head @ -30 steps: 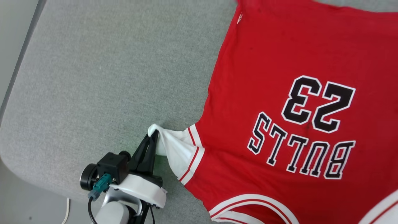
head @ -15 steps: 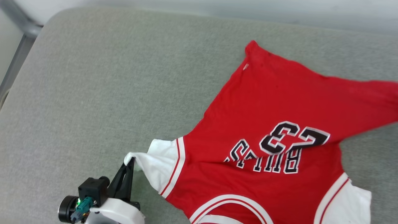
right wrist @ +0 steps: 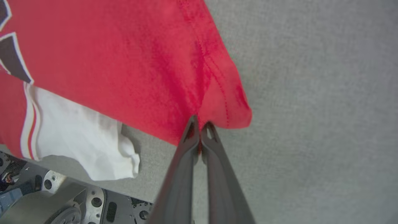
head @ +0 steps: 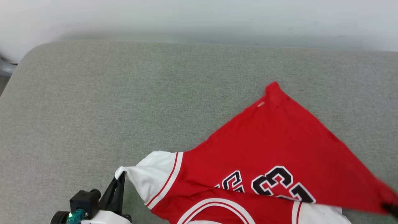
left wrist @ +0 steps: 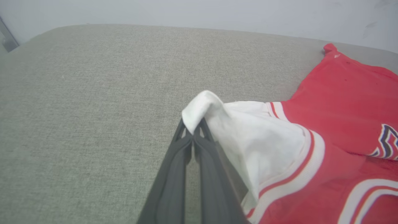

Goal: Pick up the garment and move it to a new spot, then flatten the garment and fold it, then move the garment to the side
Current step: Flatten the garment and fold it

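Left claw [left wrist: 193,132]: fingers together, clamped on the bunched tip of the white sleeve [left wrist: 258,133]; its body is cut off by the near edge of the head view.
Right claw [right wrist: 201,123]: pinched tight on a stitched red hem corner [right wrist: 224,102].
Garment [head: 264,146]: soft red T-shirt, near right on the padded surface [head: 93,109], stretched into a triangle with its far corner [head: 273,87] pointing away.
Lettering [head: 273,183]: black with white outlines, partly hidden (most of the "3", part of the "2" and the "S" end of BULLS show).
Second sleeve [right wrist: 90,140]: white, crumpled, partly under the red panel.
Padded surface: grey woven cloth with a rounded far-left corner; wide bare room left of and beyond the garment.
Wall [head: 199,18]: pale, blurred.
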{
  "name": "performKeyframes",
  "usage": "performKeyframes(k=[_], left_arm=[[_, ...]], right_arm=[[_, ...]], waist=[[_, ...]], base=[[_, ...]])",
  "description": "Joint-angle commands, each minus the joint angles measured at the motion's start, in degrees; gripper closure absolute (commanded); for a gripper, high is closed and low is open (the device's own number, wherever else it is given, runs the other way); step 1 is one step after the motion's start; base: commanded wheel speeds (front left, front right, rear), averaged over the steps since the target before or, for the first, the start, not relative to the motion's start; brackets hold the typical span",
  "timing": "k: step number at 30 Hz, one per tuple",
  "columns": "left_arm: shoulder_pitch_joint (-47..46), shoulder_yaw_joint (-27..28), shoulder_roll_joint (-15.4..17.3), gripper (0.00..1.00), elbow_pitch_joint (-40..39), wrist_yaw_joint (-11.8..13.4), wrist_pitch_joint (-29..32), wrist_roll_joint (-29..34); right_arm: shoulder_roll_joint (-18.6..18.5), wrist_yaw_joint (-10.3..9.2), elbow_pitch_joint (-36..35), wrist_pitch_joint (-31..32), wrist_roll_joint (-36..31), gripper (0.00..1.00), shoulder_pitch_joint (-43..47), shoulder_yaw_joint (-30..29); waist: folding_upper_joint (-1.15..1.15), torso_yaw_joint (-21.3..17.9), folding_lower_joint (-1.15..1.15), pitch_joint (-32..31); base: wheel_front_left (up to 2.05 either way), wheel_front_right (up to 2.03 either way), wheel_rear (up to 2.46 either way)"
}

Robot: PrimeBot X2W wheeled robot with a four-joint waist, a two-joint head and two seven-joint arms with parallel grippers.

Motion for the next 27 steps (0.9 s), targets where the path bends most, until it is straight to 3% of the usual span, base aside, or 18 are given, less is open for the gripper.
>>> performKeyframes(k=[1, 7, 10, 11, 12, 22, 27], left_arm=[[0.5, 0.2, 0.4, 1.0, -0.2, 0.2, 0.1, 0.0], [0.2, -0.2, 0.7, 1.0, -0.6, 0.1, 0.3, -0.3], [-0.2, -0.3, 0.7, 1.0, -0.7, 0.2, 0.4, -0.4], [-0.3, -0.3, 0.8, 1.0, -0.7, 0.3, 0.3, -0.4], [-0.3, -0.3, 0.8, 1.0, -0.7, 0.3, 0.3, -0.4], [-0.9, -0.9, 0.9, 1.0, -1.4, 0.8, 0.3, -0.1], [-1.8, -1.6, 0.5, 1.0, -2.0, 0.8, 0.4, 0.3]], right_arm=[[0.8, -0.07, 0.0, 0.2, -0.1, 1.0, 1.3, -0.1], [6.7, -0.07, 4.5, 0.7, -1.2, 1.0, 11.0, 1.1], [8.1, -0.07, 5.8, -0.6, -1.4, 1.0, 11.5, 1.1], [8.4, -0.08, 5.7, -1.5, -1.6, 0.64, 10.9, 0.6], [8.4, -0.08, 5.3, -2.6, -1.9, 0.0, 10.0, -0.1], [6.2, -0.06, -5.1, -10.3, -2.7, 0.0, 0.0, -8.4], [3.7, -0.06, -9.3, -8.0, -3.5, 0.0, -8.9, -6.1]], waist=[[0.0, -0.2, 0.01, -0.2], [0.0, 0.3, 0.01, 0.1], [0.0, 0.4, 0.01, 0.3], [0.0, 0.4, 0.01, 0.3], [0.0, 0.4, 0.01, 0.3], [0.0, 1.3, 0.01, -0.1], [0.0, 2.5, 0.01, 1.1]], base=[[0.0, 0.0, 0.0], [0.0, 0.0, 0.0], [0.0, 0.0, 0.0], [0.0, 0.0, 0.0], [0.0, 0.0, 0.0], [0.0, 0.0, 0.0], [0.0, 0.0, 0.0]])
